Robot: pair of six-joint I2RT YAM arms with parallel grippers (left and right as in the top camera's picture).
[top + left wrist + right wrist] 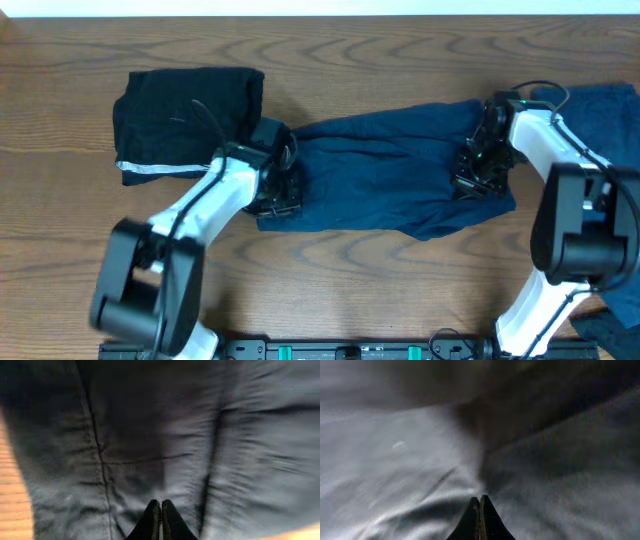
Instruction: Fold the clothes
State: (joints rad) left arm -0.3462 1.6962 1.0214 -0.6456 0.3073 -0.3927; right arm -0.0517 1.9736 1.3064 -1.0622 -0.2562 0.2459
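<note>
Step in hand: taking hold of the wide navy-blue cloth garment (pixel 380 170) at both ends. The left gripper (pixel 275 192) and right gripper (pixel 478 172) are closed tight at the fabric; a pinch is unconfirmed. Next move calls for lifting one end across.

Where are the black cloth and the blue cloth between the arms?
black cloth (pixel 185 108), overhead view, middle of the folded pile.
blue cloth (pixel 385 182), overhead view, its wrinkled centre.

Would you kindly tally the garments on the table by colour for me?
Black garment: 1
Navy-blue garments: 2, centre piece and right-edge piece
Total: 3 (blue corner bit lower right may be a fourth; cannot tell)
</note>
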